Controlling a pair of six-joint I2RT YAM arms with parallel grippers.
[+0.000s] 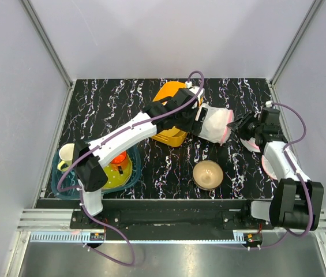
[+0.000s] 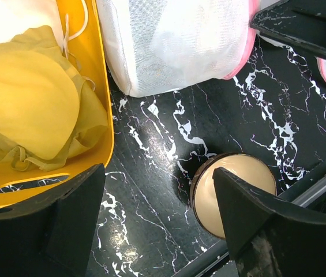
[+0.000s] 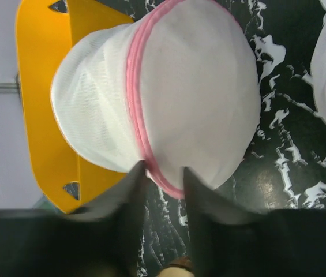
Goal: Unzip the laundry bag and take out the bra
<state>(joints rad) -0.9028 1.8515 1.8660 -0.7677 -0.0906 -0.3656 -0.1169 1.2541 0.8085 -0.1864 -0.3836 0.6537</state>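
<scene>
The laundry bag (image 1: 214, 124), a white mesh drum with pink zip trim (image 3: 135, 86), lies on its side on the black marbled table beside the yellow basket. It fills the right wrist view (image 3: 168, 86) and shows at the top of the left wrist view (image 2: 180, 40). My right gripper (image 3: 163, 173) is at the bag's lower edge, jaws narrowed, one finger on each side of the pink trim with a gap still showing. My left gripper (image 2: 157, 219) hangs wide open above the table near the bag (image 1: 197, 124), holding nothing. The bra is out of view.
A yellow basket (image 1: 171, 115) holding yellow cloth (image 2: 24, 98) stands to the left of the bag. A tan bowl (image 1: 207, 173) sits in front, under my left fingers (image 2: 249, 173). Flat pink-rimmed white discs (image 1: 272, 164) lie at the right. A teal bin (image 1: 64, 187) stands at the left.
</scene>
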